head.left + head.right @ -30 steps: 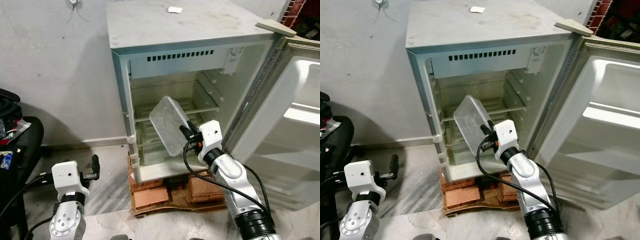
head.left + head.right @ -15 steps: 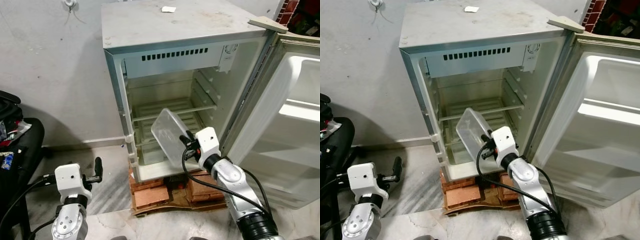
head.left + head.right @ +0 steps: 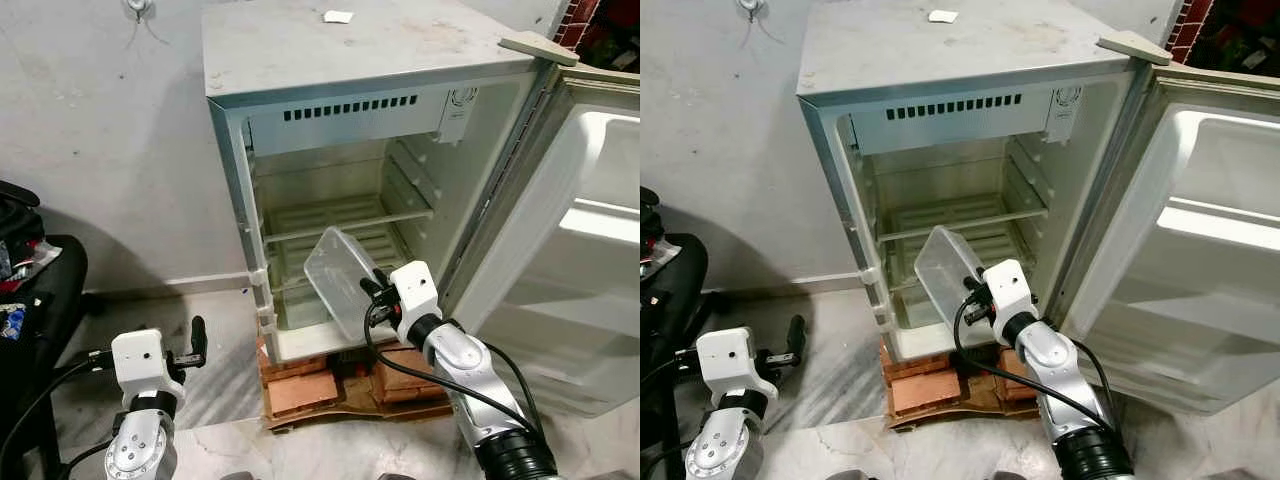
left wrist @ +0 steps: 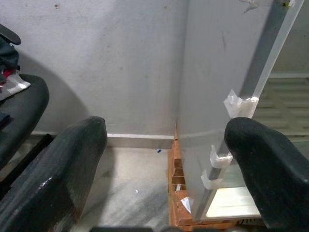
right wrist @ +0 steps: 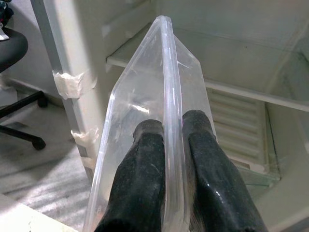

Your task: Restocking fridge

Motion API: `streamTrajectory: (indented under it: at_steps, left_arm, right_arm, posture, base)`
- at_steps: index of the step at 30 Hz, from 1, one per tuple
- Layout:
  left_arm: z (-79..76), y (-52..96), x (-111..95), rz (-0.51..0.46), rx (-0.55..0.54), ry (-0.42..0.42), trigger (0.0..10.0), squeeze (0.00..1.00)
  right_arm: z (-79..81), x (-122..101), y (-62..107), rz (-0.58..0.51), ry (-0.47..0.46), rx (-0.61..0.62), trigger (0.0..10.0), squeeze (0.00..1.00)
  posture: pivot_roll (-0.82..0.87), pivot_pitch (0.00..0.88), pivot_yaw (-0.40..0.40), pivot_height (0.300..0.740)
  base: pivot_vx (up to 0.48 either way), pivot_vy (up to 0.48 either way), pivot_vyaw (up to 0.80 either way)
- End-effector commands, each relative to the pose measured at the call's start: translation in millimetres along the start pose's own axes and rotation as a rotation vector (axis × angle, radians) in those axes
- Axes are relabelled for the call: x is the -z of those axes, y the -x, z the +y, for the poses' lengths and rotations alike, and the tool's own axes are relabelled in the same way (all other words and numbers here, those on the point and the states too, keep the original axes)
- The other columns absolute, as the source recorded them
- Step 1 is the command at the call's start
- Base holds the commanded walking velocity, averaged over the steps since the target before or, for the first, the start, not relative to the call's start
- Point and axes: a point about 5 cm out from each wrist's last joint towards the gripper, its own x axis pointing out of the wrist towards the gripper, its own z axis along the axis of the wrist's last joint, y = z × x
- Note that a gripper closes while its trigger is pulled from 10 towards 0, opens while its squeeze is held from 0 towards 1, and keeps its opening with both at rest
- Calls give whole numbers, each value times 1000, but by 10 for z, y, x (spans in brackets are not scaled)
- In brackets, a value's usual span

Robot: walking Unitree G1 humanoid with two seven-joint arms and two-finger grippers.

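Grey-topped small fridge (image 3: 340, 60): no brand, label or number legible on cabinet or vent panel.
White open fridge door (image 3: 590, 250): no lettering legible.
Small white paper scrap on fridge top (image 3: 337, 17): blank as seen; too small to read.
Clear plastic container (image 5: 159, 116): no label or print.

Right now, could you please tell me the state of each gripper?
Left gripper: open, holding nothing, low beside the fridge.
Right gripper: shut on the clear plastic container, at the fridge opening.
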Motion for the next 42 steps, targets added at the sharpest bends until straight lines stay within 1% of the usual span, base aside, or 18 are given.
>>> streamTrajectory:
  at_steps: [1,5,21,31,36,39,41,42]
  left_arm:
    - [1,8,-28,-14,0,-7,10000,0]
    - [-8,9,-28,-14,1,-6,10000,0]
    - [-10,-6,-41,-18,0,-5,10000,0]
    - [-10,-2,-19,-2,-12,-4,10000,0]
    - [-17,8,-11,2,-12,-6,10000,0]
    - [-26,17,-17,2,-13,-5,10000,0]
    - [-41,45,-20,12,-17,4,10000,0]
    - [-43,51,-20,15,-18,6,10000,0]
  right_arm:
    - [7,3,-6,8,1,-5,10000,0]
    - [0,-14,-18,-5,-4,2,10000,0]
    - [17,-11,-27,-7,-20,-3,10000,0]
    - [23,-20,-41,-12,-18,-7,10000,0]
    - [3,-82,-54,-53,-19,14,10000,0]
    - [-28,-140,-90,-79,-14,44,10000,0]
    - [-44,-175,-165,-79,-2,69,10000,0]
    - [-47,-179,-176,-78,-5,72,10000,0]
  posture:
    - [2,64,18,740]
    - [2,64,18,740]
    - [8,65,16,740]
    - [10,66,15,740]
    - [13,68,11,740]
    - [20,77,4,740]
    - [31,97,-2,740]
    - [31,97,-2,740]
  base:
    - [289,0,0]
    - [287,0,0]
    - [279,251,0]
    - [0,0,0]
    - [0,0,0]
    - [0,0,0]
    - [0,0,0]
    - [0,0,0]
